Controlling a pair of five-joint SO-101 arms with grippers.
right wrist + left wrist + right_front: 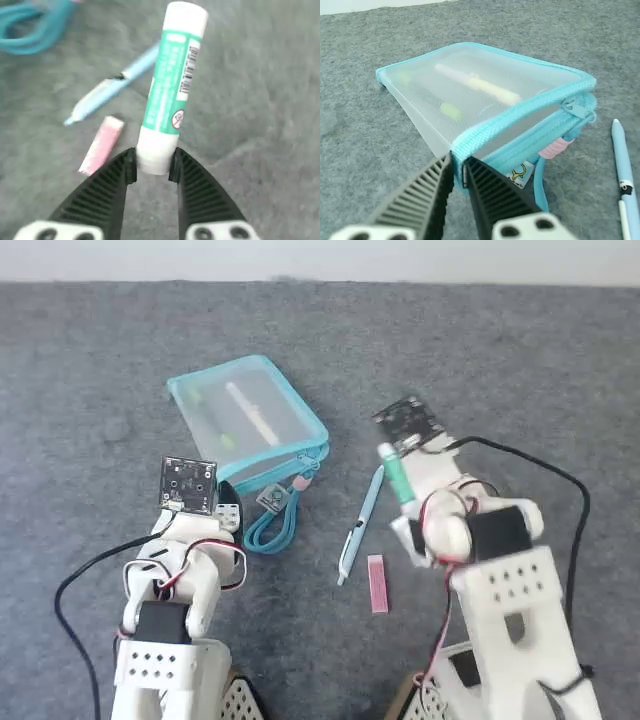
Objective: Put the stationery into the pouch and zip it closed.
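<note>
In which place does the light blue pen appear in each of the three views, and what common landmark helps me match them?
High view: the blue pen lies between the pouch and the pink eraser.
Left wrist view: the pen lies beside the pouch's zipper end.
Right wrist view: the pen lies past the glue stick held in the right gripper, near the eraser.
Shared landmark: the pouch's teal strap.

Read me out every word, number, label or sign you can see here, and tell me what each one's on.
Nothing reads clearly enough to quote.
Glue stick: white lettering, a barcode and a round red sign, all too blurred.
Tag on the pouch: a yellow and black mark, too small.
Pen and pink eraser: no print visible.
</note>
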